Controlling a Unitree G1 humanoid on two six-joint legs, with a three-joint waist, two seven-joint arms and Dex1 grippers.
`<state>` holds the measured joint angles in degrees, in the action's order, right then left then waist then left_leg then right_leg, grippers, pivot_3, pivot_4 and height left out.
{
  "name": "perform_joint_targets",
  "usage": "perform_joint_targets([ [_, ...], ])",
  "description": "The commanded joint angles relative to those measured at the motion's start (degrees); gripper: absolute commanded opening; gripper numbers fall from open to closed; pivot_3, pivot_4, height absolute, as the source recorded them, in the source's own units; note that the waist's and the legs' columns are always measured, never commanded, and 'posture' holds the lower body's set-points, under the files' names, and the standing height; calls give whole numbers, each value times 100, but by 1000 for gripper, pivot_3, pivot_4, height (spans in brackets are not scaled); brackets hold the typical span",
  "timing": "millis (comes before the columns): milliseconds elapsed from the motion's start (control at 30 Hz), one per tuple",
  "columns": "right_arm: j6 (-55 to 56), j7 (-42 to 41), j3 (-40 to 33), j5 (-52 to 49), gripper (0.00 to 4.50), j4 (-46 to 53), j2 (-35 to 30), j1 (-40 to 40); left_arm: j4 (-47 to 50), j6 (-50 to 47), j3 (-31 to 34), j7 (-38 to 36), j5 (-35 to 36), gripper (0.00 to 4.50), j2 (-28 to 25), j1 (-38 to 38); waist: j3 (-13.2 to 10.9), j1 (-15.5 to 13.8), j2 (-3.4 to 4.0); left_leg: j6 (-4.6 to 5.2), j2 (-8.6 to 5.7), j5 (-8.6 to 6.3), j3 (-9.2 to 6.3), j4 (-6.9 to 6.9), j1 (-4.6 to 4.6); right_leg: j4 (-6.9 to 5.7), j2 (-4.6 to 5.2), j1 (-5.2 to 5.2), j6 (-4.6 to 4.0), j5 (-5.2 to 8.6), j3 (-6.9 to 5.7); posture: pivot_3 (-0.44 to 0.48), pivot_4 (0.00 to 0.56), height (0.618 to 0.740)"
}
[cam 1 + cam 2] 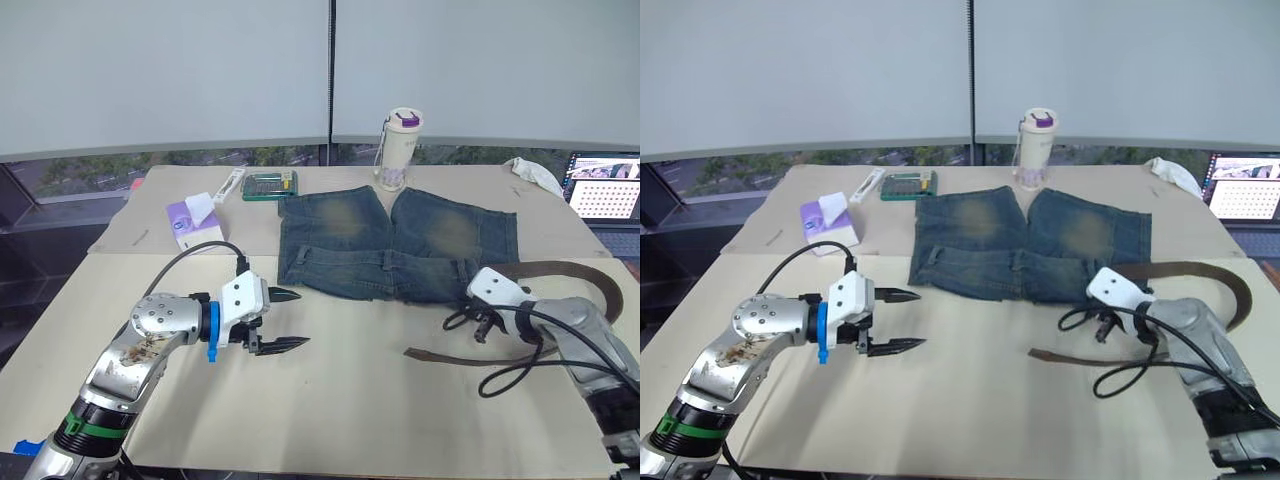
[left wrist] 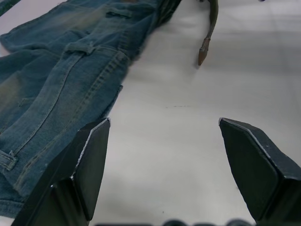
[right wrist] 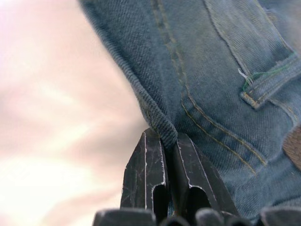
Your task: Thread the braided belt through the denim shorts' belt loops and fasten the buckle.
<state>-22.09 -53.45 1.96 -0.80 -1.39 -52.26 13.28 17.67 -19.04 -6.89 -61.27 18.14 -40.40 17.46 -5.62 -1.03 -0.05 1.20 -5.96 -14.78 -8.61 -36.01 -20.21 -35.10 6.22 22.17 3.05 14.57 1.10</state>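
Note:
The denim shorts (image 1: 395, 240) lie flat on the table with the waistband toward me. A belt loop (image 2: 80, 47) shows on the waistband. The braided belt (image 1: 560, 270) curves round from the shorts' right side, and its free end (image 1: 412, 353) rests on the table in front of them. I cannot make out the buckle. My right gripper (image 3: 164, 136) sits at the waistband's right corner, shut on the edge of the denim. My left gripper (image 1: 300, 320) hovers open just off the waistband's left corner, holding nothing.
Beyond the shorts stand a white bottle with a purple lid (image 1: 398, 150), a green box (image 1: 270, 185) and a purple tissue pack (image 1: 195, 220). A white cloth (image 1: 535, 172) and a laptop screen (image 1: 605, 185) are at the far right. Black cables (image 1: 515, 372) loop by my right arm.

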Motion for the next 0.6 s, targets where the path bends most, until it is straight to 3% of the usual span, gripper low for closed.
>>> perform_joint_targets([
  [33,20,-515,-489,-436,52,748,-387,-624,95,106,10,17,-10,3894,-4,26,0,5,0,7,0,-4,0,-1,0,1,1,0,0,0,1,0,150,740],
  [167,115,-577,-983,-540,52,1014,-690,-1291,157,95,-31,24,-3,3894,-4,-38,-1,8,-1,12,0,-7,1,-2,2,0,2,-2,0,0,2,0,150,740],
  [567,527,-224,-1977,-636,52,1224,-654,-1814,181,99,-135,-45,-19,3894,-42,-101,-7,16,-3,12,0,-7,4,-3,2,0,1,-4,2,1,3,0,150,740],
  [600,365,-274,-2085,-768,412,1360,-670,-1820,187,99,-137,-46,-15,3894,-42,-105,-9,15,-4,12,0,-7,5,-3,2,0,1,-4,1,1,3,0,150,740],
])
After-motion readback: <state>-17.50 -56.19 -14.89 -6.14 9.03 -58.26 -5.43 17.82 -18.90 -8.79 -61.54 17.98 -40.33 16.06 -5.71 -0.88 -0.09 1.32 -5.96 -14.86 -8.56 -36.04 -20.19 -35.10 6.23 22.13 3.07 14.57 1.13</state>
